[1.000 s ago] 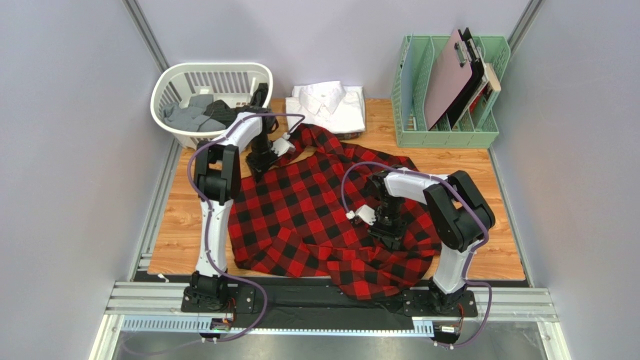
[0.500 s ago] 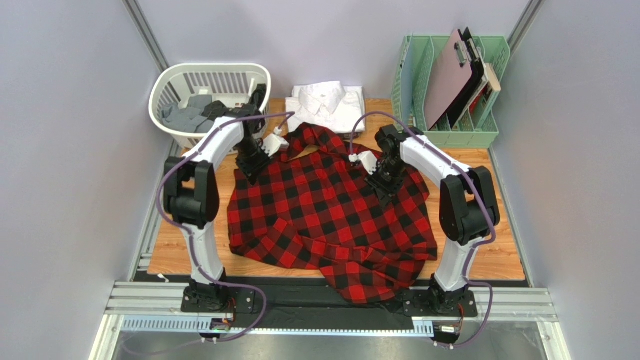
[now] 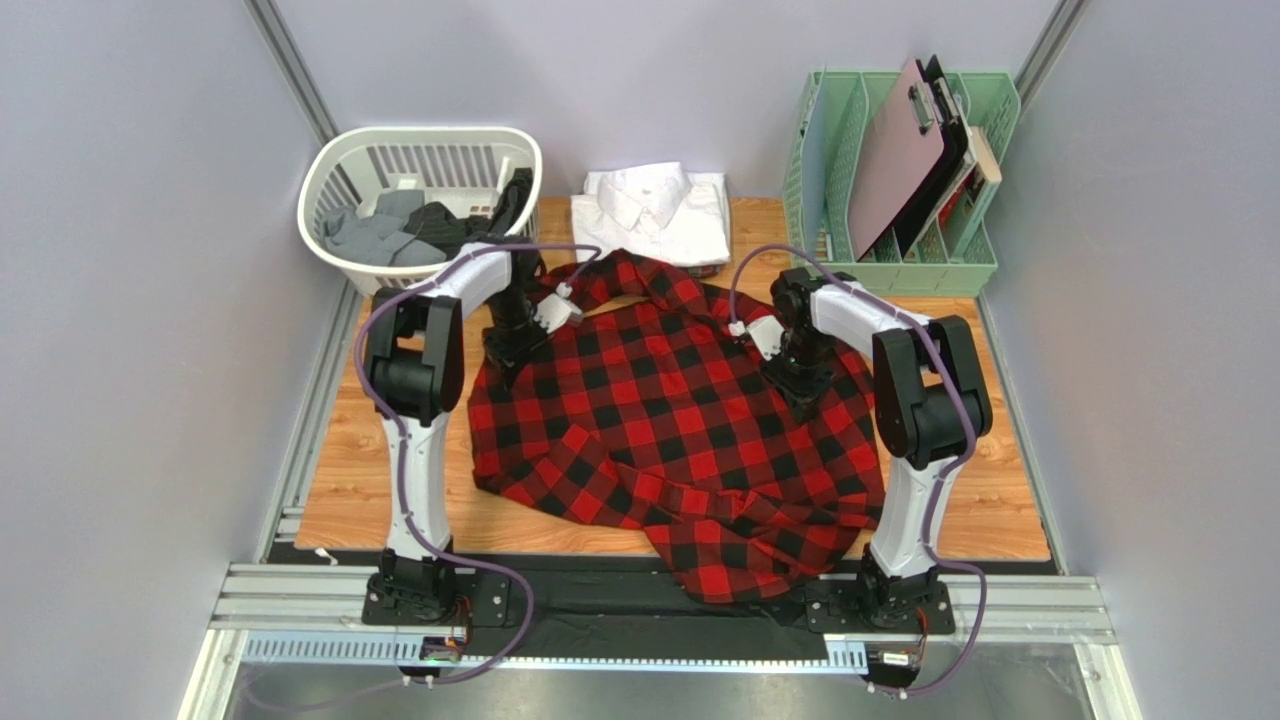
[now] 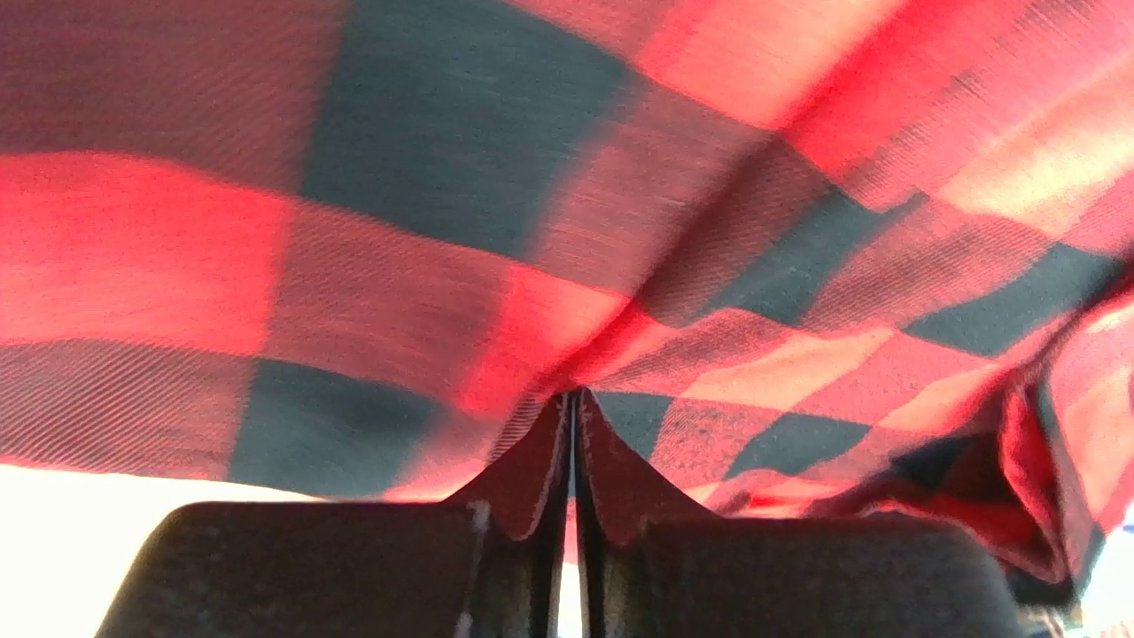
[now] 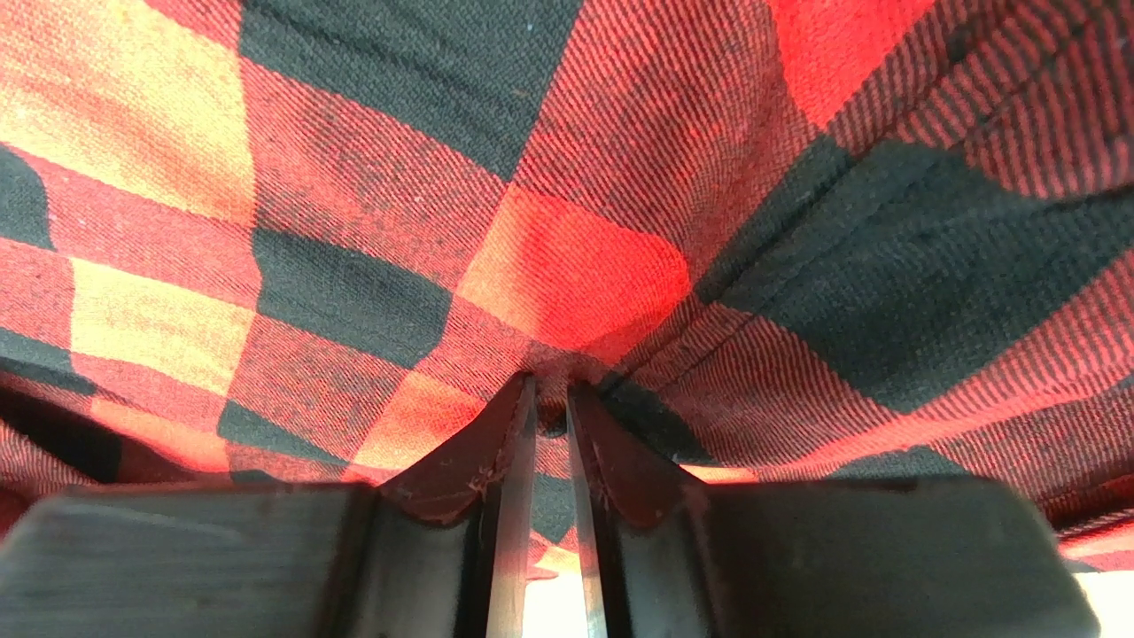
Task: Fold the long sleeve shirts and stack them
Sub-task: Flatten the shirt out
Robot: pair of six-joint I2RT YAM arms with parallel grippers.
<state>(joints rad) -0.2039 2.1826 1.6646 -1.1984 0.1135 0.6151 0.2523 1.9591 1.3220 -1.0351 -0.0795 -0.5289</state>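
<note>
A red-and-black checked long sleeve shirt (image 3: 669, 428) lies spread and rumpled over the middle of the wooden table (image 3: 361, 450), its near sleeve hanging over the front edge. My left gripper (image 3: 511, 342) is at the shirt's far left hem corner, shut on a pinch of checked cloth (image 4: 572, 394). My right gripper (image 3: 806, 375) is at the far right shoulder, its jaws nearly together on a fold of the same cloth (image 5: 549, 383). A plain white shirt (image 3: 657, 210) lies folded at the back of the table. Dark cloth (image 3: 436, 222) sits in the basket.
A white laundry basket (image 3: 428, 147) with grey and dark garments stands at the back left, close to my left arm. A green file rack (image 3: 902, 248) holding clipboards stands at the back right. Metal frame posts run along both table sides.
The right arm swung from the shirt's middle out to its far right shoulder. The left gripper moved only a little, and the shirt lies about as wide as before.
</note>
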